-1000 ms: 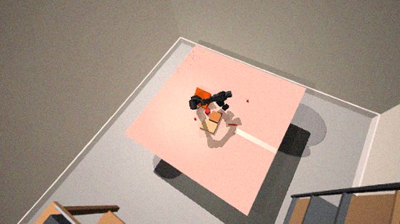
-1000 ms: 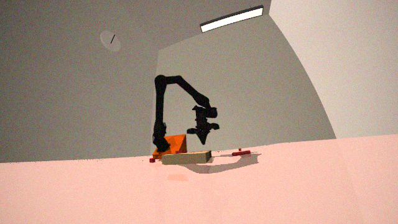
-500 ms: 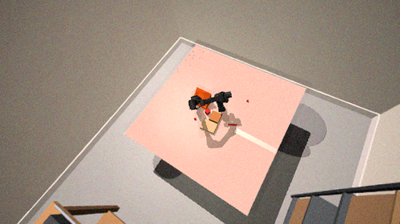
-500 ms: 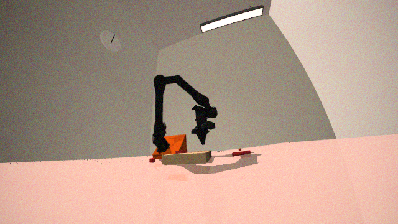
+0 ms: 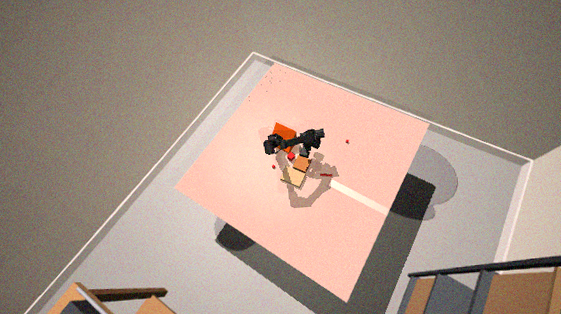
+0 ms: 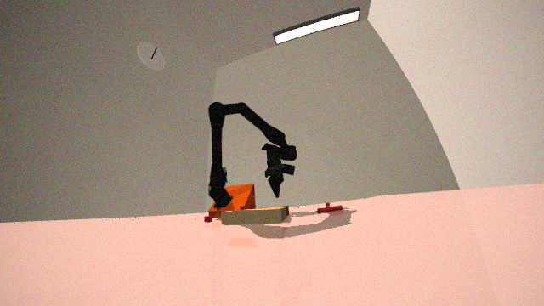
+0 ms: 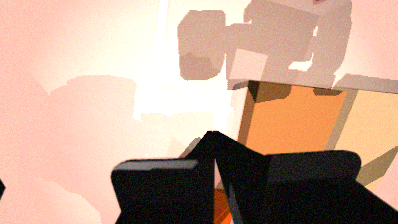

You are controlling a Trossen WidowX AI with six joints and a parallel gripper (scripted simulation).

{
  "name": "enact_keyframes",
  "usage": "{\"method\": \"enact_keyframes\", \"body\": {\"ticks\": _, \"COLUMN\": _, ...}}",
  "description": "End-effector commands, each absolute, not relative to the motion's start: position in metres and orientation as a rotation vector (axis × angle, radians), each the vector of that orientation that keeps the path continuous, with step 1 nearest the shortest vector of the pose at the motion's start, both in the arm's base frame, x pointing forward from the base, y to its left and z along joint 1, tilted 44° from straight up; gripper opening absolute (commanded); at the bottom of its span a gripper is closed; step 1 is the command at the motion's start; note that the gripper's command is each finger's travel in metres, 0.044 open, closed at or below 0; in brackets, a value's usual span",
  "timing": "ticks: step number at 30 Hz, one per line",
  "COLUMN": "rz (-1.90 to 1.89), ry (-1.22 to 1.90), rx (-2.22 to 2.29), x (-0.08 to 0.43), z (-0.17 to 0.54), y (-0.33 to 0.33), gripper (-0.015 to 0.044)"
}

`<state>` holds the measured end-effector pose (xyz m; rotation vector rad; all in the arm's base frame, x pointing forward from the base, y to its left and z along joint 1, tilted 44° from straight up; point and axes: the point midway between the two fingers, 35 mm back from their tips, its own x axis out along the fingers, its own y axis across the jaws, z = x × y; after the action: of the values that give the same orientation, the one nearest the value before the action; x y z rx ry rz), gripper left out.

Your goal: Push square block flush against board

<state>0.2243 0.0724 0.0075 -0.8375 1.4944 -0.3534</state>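
1. Block (image 5: 302,163) (image 7: 295,122) flat against board (image 5: 293,176) (image 6: 255,216) (image 7: 382,112); far edges look even with board's;
2. Our gripper (image 5: 303,151) (image 6: 277,196) (image 7: 212,135) hangs above board level, fully closed, holding nothing;
3. Red cube (image 5: 291,156) near board.

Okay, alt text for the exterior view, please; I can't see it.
A black robot arm holds its closed pincer pointing down above the pink table, behind a tan board; an orange wedge stands by its base.
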Motion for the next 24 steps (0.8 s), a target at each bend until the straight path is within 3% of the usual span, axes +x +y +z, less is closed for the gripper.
{"method": "enact_keyframes", "body": {"ticks": 1, "rz": -0.466, "ry": 1.446, "rx": -0.722, "x": 0.2241, "z": 0.0090, "y": 0.0700, "gripper": 0.0000}}
{"method": "enact_keyframes", "body": {"ticks": 24, "rz": -0.811, "ry": 1.243, "rx": -0.293, "x": 0.2252, "z": 0.0078, "y": 0.0624, "gripper": 0.0000}}
